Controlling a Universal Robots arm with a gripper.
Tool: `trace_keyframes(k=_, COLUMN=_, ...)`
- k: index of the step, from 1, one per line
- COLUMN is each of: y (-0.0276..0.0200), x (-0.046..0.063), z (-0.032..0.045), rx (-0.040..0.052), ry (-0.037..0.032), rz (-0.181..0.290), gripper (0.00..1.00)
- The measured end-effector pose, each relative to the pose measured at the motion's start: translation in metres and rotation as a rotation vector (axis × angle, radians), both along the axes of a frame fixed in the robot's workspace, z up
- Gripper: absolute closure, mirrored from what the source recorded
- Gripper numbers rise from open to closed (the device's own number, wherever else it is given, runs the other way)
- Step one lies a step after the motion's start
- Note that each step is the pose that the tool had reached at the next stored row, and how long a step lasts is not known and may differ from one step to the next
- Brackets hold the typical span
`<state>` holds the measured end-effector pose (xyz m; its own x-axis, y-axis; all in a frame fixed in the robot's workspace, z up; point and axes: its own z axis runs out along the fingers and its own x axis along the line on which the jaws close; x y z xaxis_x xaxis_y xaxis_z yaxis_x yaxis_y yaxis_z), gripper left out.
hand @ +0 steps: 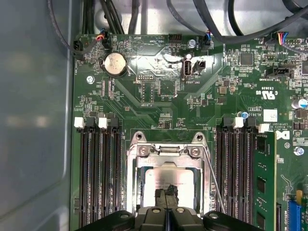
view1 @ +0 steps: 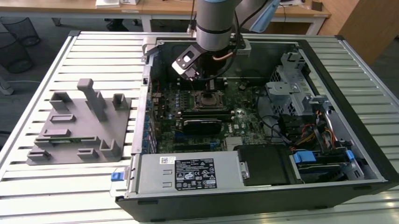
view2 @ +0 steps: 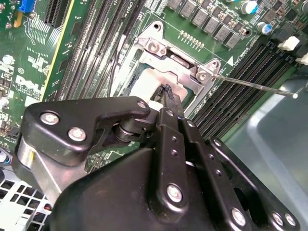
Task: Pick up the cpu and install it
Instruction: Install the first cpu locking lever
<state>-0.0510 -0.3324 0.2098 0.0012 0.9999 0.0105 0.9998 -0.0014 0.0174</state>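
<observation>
The cpu (hand: 153,179) lies flat inside the metal socket frame (hand: 166,151) on the green motherboard, its pale silvery top showing. In the second wrist view the cpu (view2: 142,85) shows just beyond the black fingers. My gripper (hand: 166,194) hangs straight over the chip's middle, its two narrow fingertips (view2: 167,92) pressed together and at or just above the top of the chip; I cannot tell if they touch. Nothing sits between them. In the exterior view the gripper (view1: 210,87) is down inside the open computer case, above the socket (view1: 210,99).
A thin socket lever (view2: 255,84) sticks out sideways from the frame. Memory slots (hand: 98,173) flank the socket, one with a module (hand: 263,174) in it. The case also holds a drive cage (view1: 287,88) and power supply (view1: 187,172). A grey fixture (view1: 81,126) lies on the exterior view's left.
</observation>
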Motion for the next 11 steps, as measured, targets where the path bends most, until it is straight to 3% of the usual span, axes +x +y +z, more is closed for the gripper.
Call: trace_keyframes(k=11, y=0.0, x=0.0001, z=0.0074, rx=0.0001, ry=-0.0001, rz=0.0, gripper=0.89)
